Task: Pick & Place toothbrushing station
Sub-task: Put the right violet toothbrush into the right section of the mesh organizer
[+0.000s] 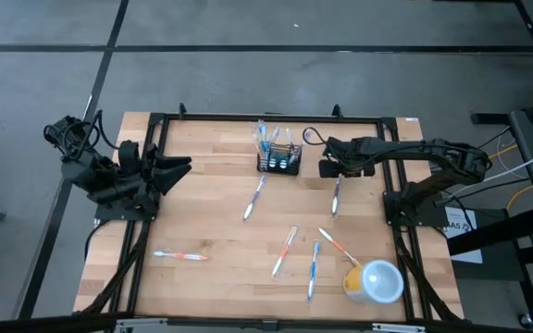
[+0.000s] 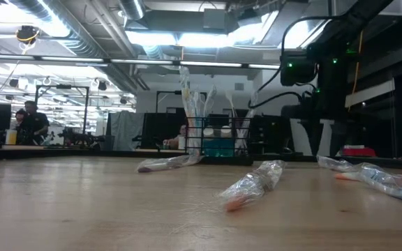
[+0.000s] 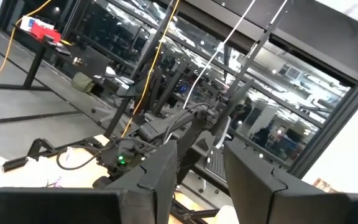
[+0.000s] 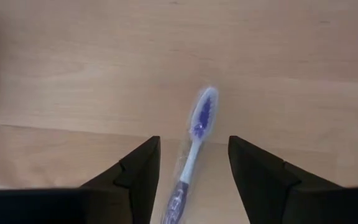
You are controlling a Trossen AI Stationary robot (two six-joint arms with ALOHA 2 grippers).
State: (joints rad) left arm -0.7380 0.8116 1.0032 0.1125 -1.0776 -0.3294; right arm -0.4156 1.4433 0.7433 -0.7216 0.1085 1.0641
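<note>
The toothbrushing station, a black mesh holder (image 1: 278, 160) (image 2: 215, 143), stands at the table's far middle with several toothbrushes upright in it. A purple toothbrush (image 1: 336, 197) (image 4: 195, 127) in clear wrap lies flat on the wood to the right of the holder. My right gripper (image 1: 329, 170) (image 4: 194, 171) points down over this brush's far end, open, one finger on each side of the handle without touching it. My left gripper (image 1: 179, 168) (image 3: 201, 171) is raised over the table's left part, open, with nothing between its fingers.
More wrapped toothbrushes lie loose on the table (image 1: 211, 213): one (image 1: 254, 197) near the holder, one (image 1: 179, 254) at the near left, three (image 1: 285, 252) (image 1: 313, 268) (image 1: 338, 245) at the near right. A yellow cup with a pale lid (image 1: 376, 281) stands at the near right corner.
</note>
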